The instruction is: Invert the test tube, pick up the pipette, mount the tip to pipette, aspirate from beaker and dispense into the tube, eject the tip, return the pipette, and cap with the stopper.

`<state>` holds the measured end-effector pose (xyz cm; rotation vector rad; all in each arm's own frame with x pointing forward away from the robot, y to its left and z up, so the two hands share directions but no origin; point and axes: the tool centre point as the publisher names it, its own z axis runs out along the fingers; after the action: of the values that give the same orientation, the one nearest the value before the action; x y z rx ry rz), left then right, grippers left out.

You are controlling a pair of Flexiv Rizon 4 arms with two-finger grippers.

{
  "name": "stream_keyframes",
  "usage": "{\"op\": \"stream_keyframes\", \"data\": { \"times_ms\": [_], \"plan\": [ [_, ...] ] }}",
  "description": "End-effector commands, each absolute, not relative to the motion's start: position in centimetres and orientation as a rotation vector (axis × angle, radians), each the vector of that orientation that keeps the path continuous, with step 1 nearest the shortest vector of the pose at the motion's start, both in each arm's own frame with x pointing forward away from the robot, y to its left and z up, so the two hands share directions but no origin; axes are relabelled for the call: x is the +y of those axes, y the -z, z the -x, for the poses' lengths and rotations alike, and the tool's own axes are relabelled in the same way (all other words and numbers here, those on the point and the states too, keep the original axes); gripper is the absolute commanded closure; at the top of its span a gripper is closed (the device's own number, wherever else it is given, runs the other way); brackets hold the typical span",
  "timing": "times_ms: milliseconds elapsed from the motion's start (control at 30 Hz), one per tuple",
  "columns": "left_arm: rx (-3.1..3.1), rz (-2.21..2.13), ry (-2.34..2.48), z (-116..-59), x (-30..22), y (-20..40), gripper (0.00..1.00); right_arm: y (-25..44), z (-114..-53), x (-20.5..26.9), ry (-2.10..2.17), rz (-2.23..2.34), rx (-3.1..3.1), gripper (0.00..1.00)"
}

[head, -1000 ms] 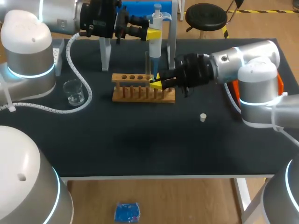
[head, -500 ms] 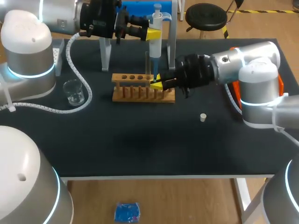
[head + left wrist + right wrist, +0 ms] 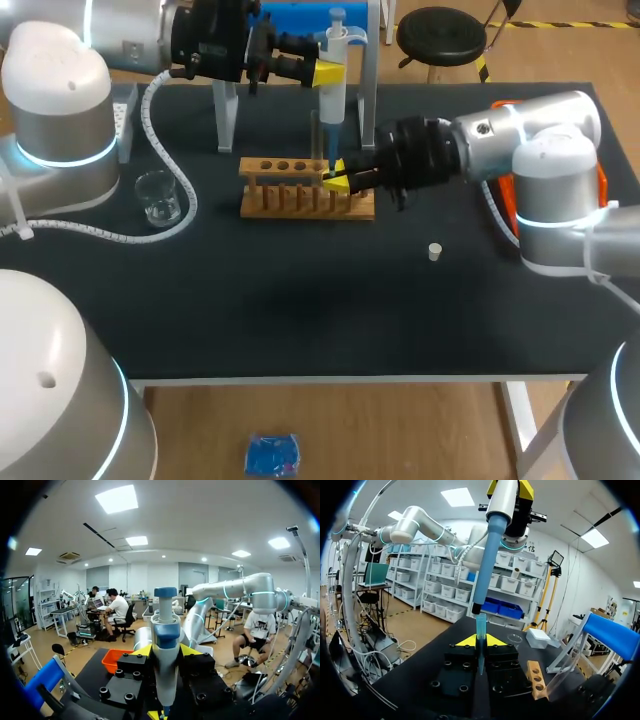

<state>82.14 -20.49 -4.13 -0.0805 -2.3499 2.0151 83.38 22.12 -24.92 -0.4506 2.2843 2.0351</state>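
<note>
Pipette (image 3: 332,90) stood upright above the far side of the wooden rack (image 3: 300,200), clamped around its white body by the left hand (image 3: 330,72), whose two yellow fingers pressed it from either side. In the left wrist view the same left hand (image 3: 166,651) showed the pipette (image 3: 165,645) rising between its fingers, blue plunger cap uppermost.

At the rack's right end, the right hand (image 3: 335,178) was closed on a pale blue pipette tip (image 3: 480,630), held upright between the yellow fingers of that hand (image 3: 481,641). The tip's open mouth faced up, directly under the blue shaft of the pipette (image 3: 487,555). The shaft's end sat just over the mouth; whether the two touched could not be told.

The rack lay on the dark worktop (image 3: 300,310), and the three round holes visible at the left of its top bar looked dark, with nothing seen standing in them. Well to the left of the rack stood a clear glass beaker (image 3: 158,197); its contents could not be made out. To the right of the rack and nearer the worktop's front edge lay a small white stopper (image 3: 434,251), on its own and apart from both hands.
</note>
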Motion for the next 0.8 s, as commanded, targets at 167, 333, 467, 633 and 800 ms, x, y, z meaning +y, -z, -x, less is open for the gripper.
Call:
{"op": "stream_keyframes", "data": {
  "times_ms": [167, 333, 467, 633, 800],
  "plan": [
    [-2.349, 0.084, -2.011, -82.25, -20.46, 4.1, 1.0, 24.66, -83.11, 22.23, -2.048, 0.457, 2.279, 1.0],
    [-2.349, 0.084, -2.011, -82.25, -20.46, 4.1, 1.0, 25.16, -82.94, 22.26, -2.039, 0.466, 2.295, 1.0],
    [-2.349, 0.084, -2.011, -82.25, -20.46, 4.1, 1.0, 25.13, -82.92, 22.27, -2.038, 0.466, 2.298, 1.0],
    [-2.349, 0.084, -2.011, -82.25, -20.46, 4.1, 1.0, 24.91, -82.96, 22.26, -2.048, 0.46, 2.287, 1.0],
    [-2.349, 0.084, -2.011, -82.25, -20.46, 4.1, 1.0, 24.91, -82.97, 22.23, -2.051, 0.455, 2.285, 1.0]
  ]
}}
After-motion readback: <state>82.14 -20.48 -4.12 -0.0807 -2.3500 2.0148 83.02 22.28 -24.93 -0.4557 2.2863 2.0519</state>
